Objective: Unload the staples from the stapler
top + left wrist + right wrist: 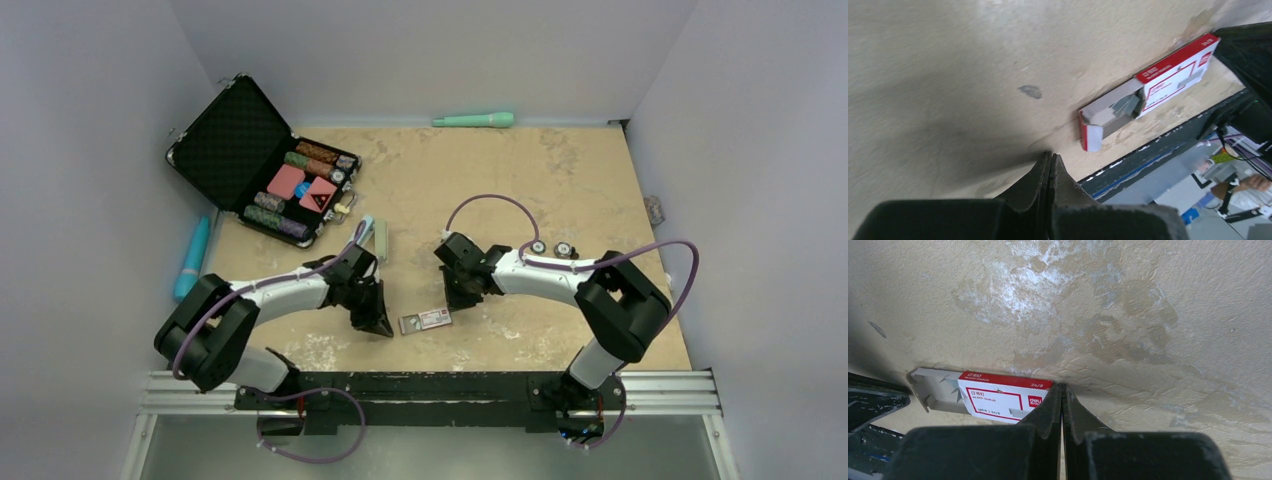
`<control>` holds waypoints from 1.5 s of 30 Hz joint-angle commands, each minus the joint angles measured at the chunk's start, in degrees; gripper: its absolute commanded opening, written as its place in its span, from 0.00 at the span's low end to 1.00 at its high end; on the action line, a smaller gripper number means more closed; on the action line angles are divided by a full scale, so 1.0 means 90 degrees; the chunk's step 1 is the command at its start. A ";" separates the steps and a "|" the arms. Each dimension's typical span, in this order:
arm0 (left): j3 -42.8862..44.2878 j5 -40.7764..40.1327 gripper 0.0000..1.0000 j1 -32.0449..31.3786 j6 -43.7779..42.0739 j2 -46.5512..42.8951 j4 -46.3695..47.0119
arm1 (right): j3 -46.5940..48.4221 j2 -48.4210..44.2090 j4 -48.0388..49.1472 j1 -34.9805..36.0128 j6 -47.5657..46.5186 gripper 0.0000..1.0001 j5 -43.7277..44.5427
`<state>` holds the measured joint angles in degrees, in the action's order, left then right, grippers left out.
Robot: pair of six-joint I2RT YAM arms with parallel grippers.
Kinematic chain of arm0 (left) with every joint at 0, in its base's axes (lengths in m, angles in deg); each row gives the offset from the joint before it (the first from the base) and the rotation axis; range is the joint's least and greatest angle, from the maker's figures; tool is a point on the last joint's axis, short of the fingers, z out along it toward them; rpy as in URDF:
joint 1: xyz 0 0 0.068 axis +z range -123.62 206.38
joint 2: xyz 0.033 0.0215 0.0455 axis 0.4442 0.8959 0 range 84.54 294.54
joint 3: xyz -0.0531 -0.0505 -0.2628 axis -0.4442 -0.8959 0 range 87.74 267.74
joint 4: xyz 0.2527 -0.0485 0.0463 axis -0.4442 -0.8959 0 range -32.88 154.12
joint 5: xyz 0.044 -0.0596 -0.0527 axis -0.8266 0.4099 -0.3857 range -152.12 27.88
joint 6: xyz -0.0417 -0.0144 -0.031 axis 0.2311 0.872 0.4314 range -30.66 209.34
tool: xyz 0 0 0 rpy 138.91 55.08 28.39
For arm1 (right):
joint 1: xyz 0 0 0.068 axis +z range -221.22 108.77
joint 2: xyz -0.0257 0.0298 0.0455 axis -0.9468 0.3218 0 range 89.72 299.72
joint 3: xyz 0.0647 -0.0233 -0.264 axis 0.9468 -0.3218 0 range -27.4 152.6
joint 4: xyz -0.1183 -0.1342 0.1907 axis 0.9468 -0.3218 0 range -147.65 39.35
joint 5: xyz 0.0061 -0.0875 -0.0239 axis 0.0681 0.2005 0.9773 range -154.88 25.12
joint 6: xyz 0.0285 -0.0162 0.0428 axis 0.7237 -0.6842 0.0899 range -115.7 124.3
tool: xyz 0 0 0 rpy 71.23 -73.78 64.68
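Both pressed together, empty: left claw, right claw; staple box probably rigid, light, slick; pinch across its narrow sides.

Matt, rough tabletop; smooth printed cardboard staple box.

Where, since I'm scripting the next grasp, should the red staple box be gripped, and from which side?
Probably from above, pinching the staple box across its two long edges at the red sleeve: it lies flat, and its grey tray juts out one end.
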<state>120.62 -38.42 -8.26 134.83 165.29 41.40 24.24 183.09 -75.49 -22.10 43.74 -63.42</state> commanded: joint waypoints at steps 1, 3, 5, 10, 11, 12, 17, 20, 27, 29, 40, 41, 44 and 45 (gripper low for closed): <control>-0.0059 0.0389 0.00 -0.0097 0.0242 0.0362 0.0770 | -0.0039 0.0032 -0.0131 0.0056 0.0034 0.00 -0.0034; -0.0025 0.0401 0.00 -0.0115 0.0248 0.0464 0.0845 | -0.0060 0.0023 -0.0127 0.0078 0.0050 0.00 -0.0039; 0.0042 0.0390 0.00 -0.0116 0.0234 0.0546 0.0873 | -0.0090 0.0008 -0.0121 0.0088 0.0054 0.00 -0.0052; 0.0158 0.0375 0.00 -0.0113 0.0235 0.0690 0.0902 | -0.0101 0.0005 -0.0104 0.0117 0.0061 0.00 -0.0100; 0.0178 0.0373 0.00 -0.0115 0.0231 0.0708 0.0911 | -0.0103 0.0012 -0.0102 0.0133 0.0061 0.00 -0.0107; 0.0181 0.0367 0.00 -0.0120 0.0224 0.0728 0.0920 | -0.0098 0.0020 -0.0092 0.0144 0.0061 0.00 -0.0114; 0.0213 0.0367 0.00 -0.0117 0.0220 0.0788 0.0952 | -0.0040 0.0102 -0.0072 0.0185 0.0059 0.00 -0.0137; 0.0213 0.0350 0.00 -0.0121 0.0210 0.0787 0.0952 | -0.0015 0.0134 -0.0039 0.0200 0.0056 0.00 -0.0140; 0.0270 0.0352 0.00 -0.0125 0.0201 0.0815 0.0942 | -0.0005 0.0202 -0.0021 0.0225 0.0042 0.00 -0.0133; 0.0290 0.0354 0.00 -0.0124 0.0204 0.0830 0.0942 | 0.0002 0.0203 -0.0020 0.0230 0.0032 0.00 -0.0142; 0.0350 0.0329 0.00 -0.0131 0.0199 0.0861 0.0914 | 0.0096 0.0293 0.0015 0.0252 -0.0048 0.00 -0.0138; 0.0357 0.0331 0.00 -0.0128 0.0200 0.0858 0.0913 | 0.0102 0.0296 0.0023 0.0254 -0.0051 0.00 -0.0133; 0.0370 0.0332 0.00 -0.0135 0.0209 0.0857 0.0913 | 0.0131 0.0341 0.0038 0.0273 -0.0076 0.00 -0.0138; 0.0378 0.0335 0.00 -0.0136 0.0209 0.0860 0.0916 | 0.0150 0.0355 0.0041 0.0274 -0.0081 0.00 -0.0141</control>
<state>122.78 -32.25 -9.07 136.82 172.07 48.62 24.98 183.98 -75.43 -20.42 43.88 -64.52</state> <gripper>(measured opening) 0.011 0.007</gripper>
